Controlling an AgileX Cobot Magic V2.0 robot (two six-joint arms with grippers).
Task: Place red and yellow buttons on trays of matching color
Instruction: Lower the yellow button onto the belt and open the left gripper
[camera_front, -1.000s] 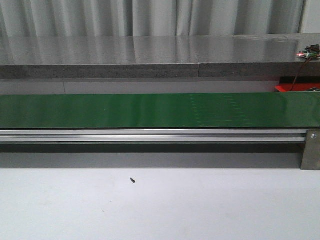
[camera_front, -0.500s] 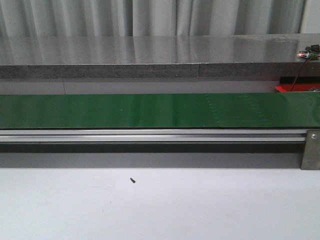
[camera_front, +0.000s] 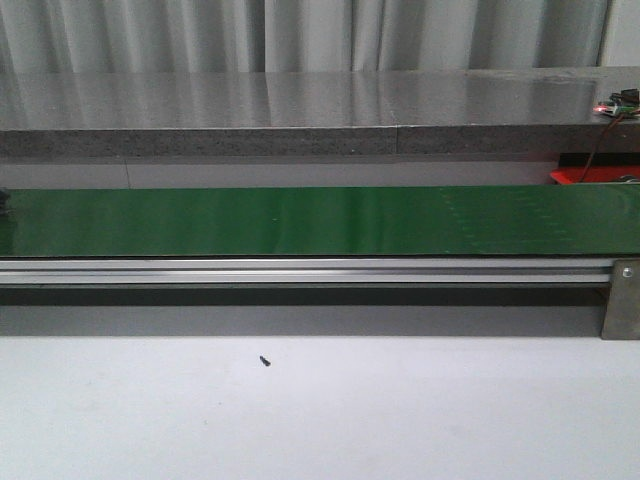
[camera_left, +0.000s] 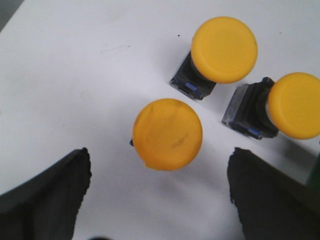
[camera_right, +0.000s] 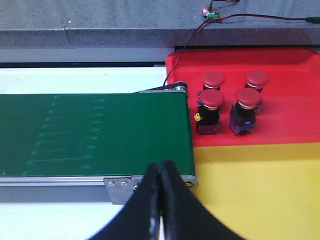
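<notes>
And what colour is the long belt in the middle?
Green. The conveyor belt is dark green, clearest in the front view.

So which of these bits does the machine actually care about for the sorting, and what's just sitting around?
Part of the job:
- three yellow buttons, on the white table
- four red buttons, on the red tray
- yellow tray
- left end effector, open
- right end effector, shut
- green conveyor belt

Just lying about:
- small dark speck
- circuit board with wires
</notes>
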